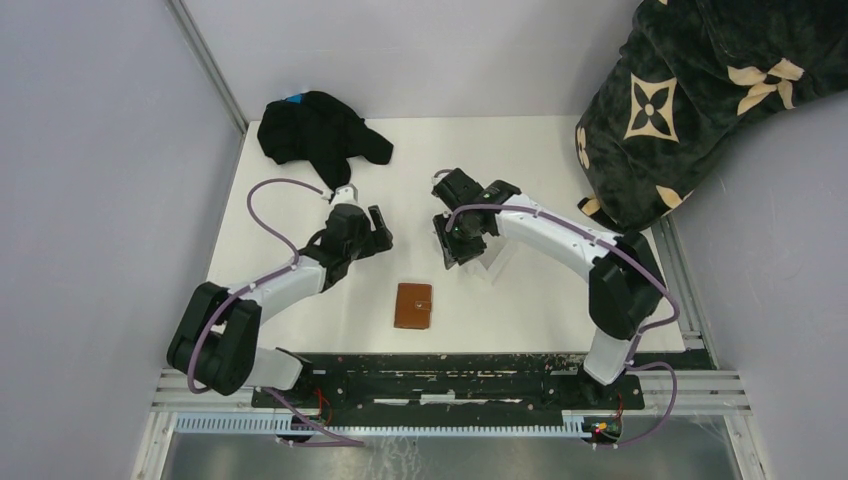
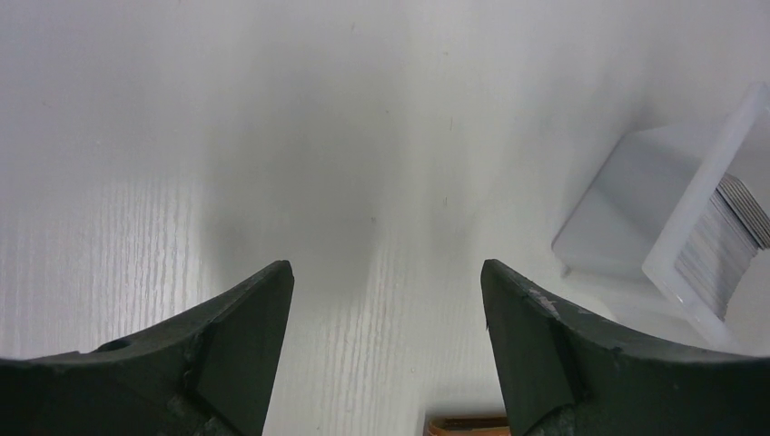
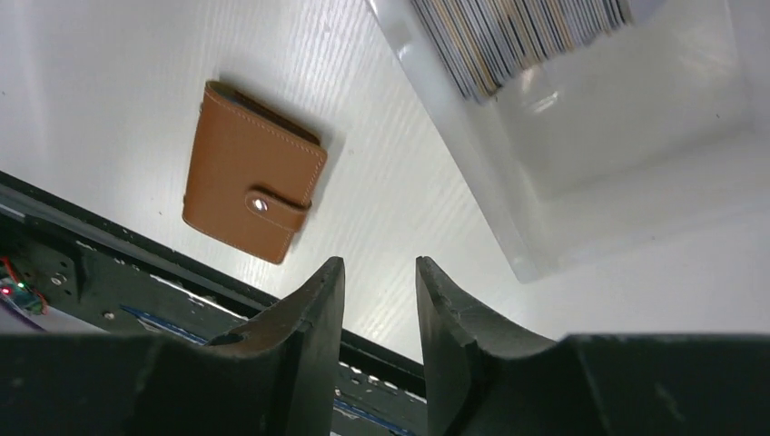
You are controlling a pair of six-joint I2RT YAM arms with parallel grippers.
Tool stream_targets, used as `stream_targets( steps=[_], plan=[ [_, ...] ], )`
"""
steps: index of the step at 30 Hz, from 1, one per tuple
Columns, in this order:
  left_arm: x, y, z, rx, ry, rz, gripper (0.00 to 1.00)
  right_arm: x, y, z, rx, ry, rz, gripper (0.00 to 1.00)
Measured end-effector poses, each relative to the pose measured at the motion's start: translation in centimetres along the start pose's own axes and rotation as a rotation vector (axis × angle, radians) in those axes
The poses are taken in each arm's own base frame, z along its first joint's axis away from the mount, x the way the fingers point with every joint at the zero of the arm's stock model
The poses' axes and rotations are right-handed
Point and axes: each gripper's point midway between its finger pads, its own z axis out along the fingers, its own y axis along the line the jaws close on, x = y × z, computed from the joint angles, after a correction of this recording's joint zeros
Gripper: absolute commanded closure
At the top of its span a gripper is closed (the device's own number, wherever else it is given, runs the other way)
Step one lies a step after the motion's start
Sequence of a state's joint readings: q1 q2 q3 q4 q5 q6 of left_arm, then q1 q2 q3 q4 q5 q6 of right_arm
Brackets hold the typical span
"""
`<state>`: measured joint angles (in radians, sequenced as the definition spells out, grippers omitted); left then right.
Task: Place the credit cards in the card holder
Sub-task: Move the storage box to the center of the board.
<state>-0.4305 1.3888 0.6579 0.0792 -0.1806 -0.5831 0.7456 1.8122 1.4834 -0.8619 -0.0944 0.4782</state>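
clear tray (image 3: 626, 127): credit cards (image 3: 527, 32) stood on edge inside, ahead-right of right claw (image 3: 380, 268).
right claw: released, narrowly parted, nothing gripped.
card holder (image 3: 250, 182): snapped shut, ahead-left, by table (image 3: 390, 173) edge.
left claw (image 2: 386, 272): released wide, open table ahead.

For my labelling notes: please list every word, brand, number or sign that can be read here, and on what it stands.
None can be read. The card holder shows no brand; the credit cards show only edges; the blanket bears flower motifs, no letters.
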Motion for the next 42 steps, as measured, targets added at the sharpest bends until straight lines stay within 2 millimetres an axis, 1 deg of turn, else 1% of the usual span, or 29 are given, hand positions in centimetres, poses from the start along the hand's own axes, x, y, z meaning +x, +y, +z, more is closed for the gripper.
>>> stream_targets(
  steps=[3,5,7,10,14,17,24,27,29,33,37,42],
  plan=[
    [0.7,0.0,-0.6,0.007,0.008,0.005,0.19,0.7,-0.9,-1.6,0.049,-0.037,-0.029,0.55],
    [1.4,0.1,-1.0,0.008,0.021,0.006,0.19,0.6,-1.4,-2.8,0.077,-0.073,-0.051,0.53],
    [2.5,0.3,-1.4,0.007,0.042,0.013,0.19,0.3,-2.0,-3.7,0.103,-0.109,-0.073,0.5],
    [4.1,0.4,-1.8,0.007,0.074,0.018,0.19,0.4,-3.0,-4.2,0.141,-0.128,-0.107,0.48],
    [5.5,0.5,-2.3,0.007,0.104,0.015,0.2,0.9,-4.0,-3.5,0.177,-0.113,-0.15,0.46],
    [6.3,0.5,-2.7,0.008,0.12,0.008,0.22,1.1,-4.5,-3.1,0.191,-0.102,-0.184,0.45],
    [8.4,0.7,-3.4,0.01,0.161,-0.017,0.23,-0.1,-5.1,-1.1,0.202,-0.105,-0.235,0.45],
    [9.1,0.6,-3.8,0.019,0.169,-0.025,0.24,-0.5,-5.8,-0.2,0.21,-0.095,-0.242,0.47],
    [9.2,0.4,-4.1,0.027,0.17,-0.03,0.25,-0.6,-6.1,0.4,0.212,-0.086,-0.244,0.49],
    [9.4,0.2,-4.3,0.037,0.171,-0.036,0.27,-0.6,-6.7,1.4,0.205,-0.062,-0.247,0.61],
    [10.0,0.1,-4.5,0.043,0.181,-0.041,0.3,-0.8,-6.9,2.5,0.185,-0.035,-0.256,0.7],
    [10.4,-0.1,-4.8,0.06,0.177,-0.056,0.35,-2.2,-6.3,3.1,0.152,-0.05,-0.273,0.77]
  ],
)
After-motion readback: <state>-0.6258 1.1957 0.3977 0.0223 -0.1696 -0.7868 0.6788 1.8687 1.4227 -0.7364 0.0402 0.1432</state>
